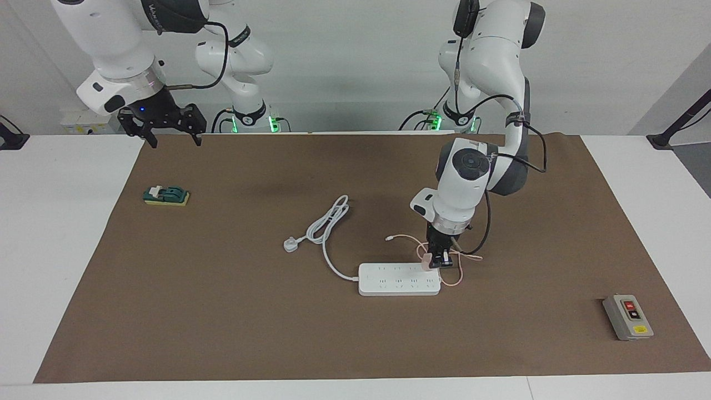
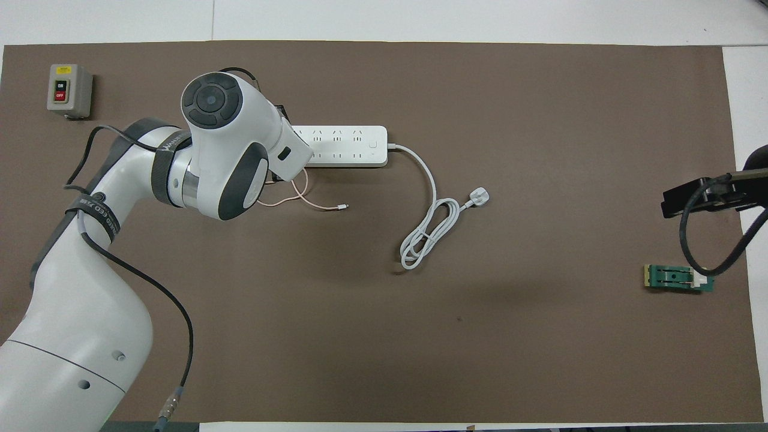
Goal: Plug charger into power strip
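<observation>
The white power strip point(image 1: 399, 279) point(image 2: 342, 145) lies flat near the middle of the brown mat. My left gripper point(image 1: 440, 260) points down over the strip's end toward the left arm's side, shut on the small pale-pink charger point(image 1: 426, 261). The charger sits at the strip's top face, on the row of outlets nearer to the robots; its prongs are hidden. Its thin pink cable point(image 1: 408, 239) point(image 2: 306, 203) loops on the mat beside the strip. In the overhead view the left wrist covers the charger and the gripper. My right gripper point(image 1: 172, 133) hangs open and waits over the mat's edge at the right arm's end.
The strip's thick white cord and three-pin plug point(image 1: 290, 243) point(image 2: 478, 195) lie coiled on the mat nearer to the robots. A grey box with red and black buttons point(image 1: 627, 317) point(image 2: 69, 90) sits toward the left arm's end. A small green part point(image 1: 166, 195) point(image 2: 678, 278) lies toward the right arm's end.
</observation>
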Available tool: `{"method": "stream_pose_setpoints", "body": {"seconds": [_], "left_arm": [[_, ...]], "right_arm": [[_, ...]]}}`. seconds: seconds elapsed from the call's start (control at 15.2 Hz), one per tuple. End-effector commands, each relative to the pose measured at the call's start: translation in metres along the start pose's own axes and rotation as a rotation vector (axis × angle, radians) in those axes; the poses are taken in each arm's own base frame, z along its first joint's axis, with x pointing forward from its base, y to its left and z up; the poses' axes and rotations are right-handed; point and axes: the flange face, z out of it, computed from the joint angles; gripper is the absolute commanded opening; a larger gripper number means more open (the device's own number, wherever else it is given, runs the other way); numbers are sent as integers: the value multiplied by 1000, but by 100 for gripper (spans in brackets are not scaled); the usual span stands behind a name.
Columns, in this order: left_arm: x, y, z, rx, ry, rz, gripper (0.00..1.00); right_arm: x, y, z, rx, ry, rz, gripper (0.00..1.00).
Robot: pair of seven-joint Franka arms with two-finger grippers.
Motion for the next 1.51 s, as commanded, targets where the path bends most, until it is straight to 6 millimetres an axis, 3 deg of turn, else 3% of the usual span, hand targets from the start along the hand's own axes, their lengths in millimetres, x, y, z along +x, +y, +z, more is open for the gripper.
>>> {"method": "stream_pose_setpoints", "body": {"seconds": [0.0, 0.79, 1.18, 1.45], "left_arm": [[7, -1, 12, 39, 16, 68, 0], [10, -5, 11, 52, 33, 119, 0], [10, -7, 23, -34, 44, 84, 0], [5, -23, 25, -94, 31, 69, 0]], "right_arm": [[-3, 3, 0, -4, 12, 23, 100], [-2, 4, 1, -4, 9, 24, 100], [-2, 4, 1, -4, 9, 24, 100], [-2, 4, 1, -4, 9, 24, 100]]}}
